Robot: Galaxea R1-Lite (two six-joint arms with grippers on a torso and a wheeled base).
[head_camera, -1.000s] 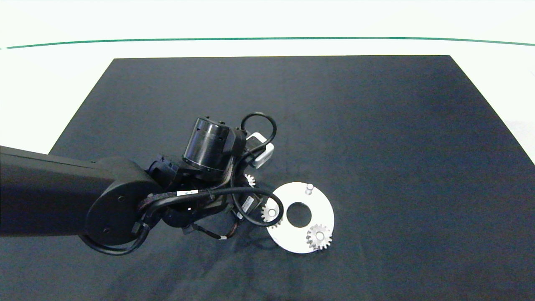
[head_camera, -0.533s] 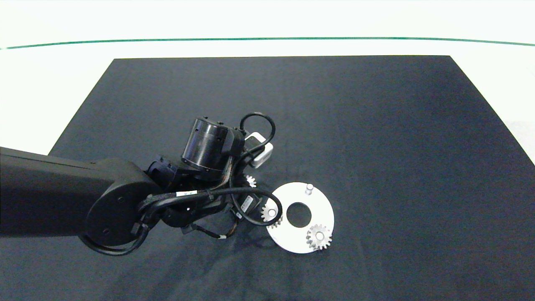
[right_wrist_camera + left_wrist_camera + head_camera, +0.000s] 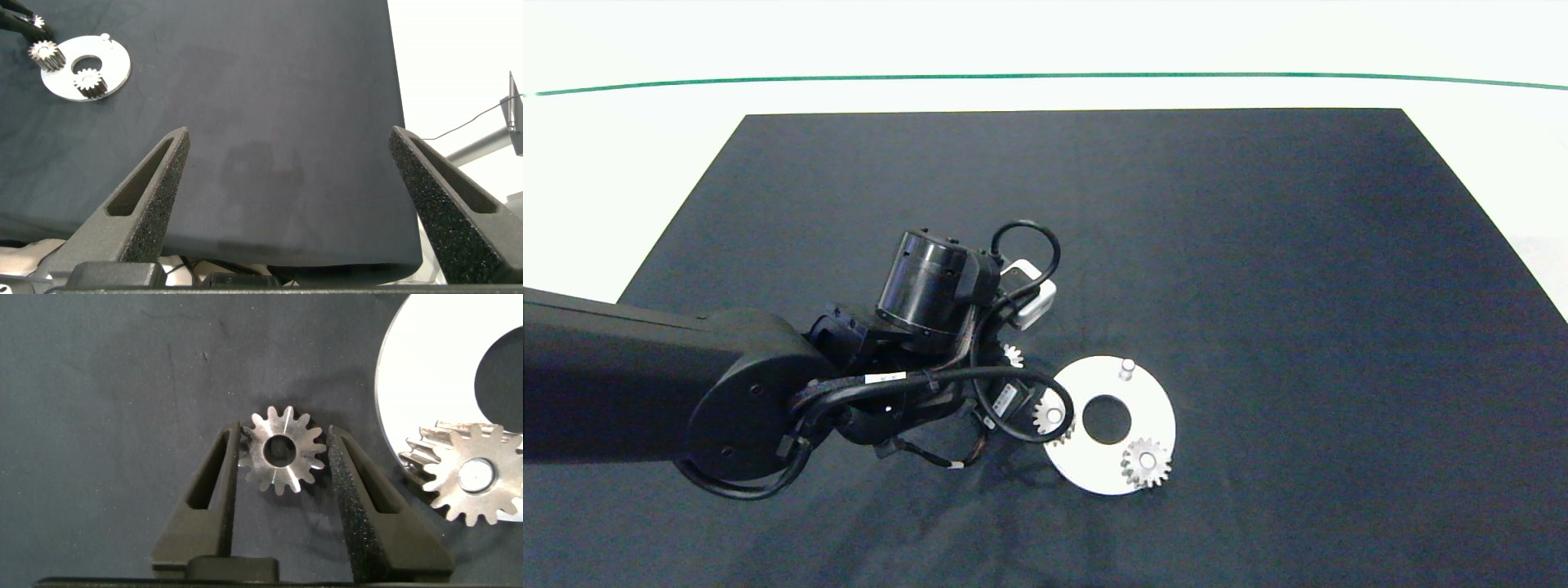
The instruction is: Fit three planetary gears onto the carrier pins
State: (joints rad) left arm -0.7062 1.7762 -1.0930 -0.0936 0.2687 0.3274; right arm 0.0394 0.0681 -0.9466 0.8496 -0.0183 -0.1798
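Head view counts three planetary gears [image 3: 1146,463] — two seated on carrier pins [image 3: 1126,368] of the white disc [image 3: 1152,408], one loose on the worktop [image 3: 1258,245] just left. Left gripper [image 3: 283,453] brackets that loose gear [image 3: 283,450], jaws touching its teeth — right gripper [image 3: 286,163] hangs released, well apart.

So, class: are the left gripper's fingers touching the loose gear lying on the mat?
Touching. The left wrist view shows the left gripper with both fingers meeting the tooth tips of the loose gear, no gap on either side.
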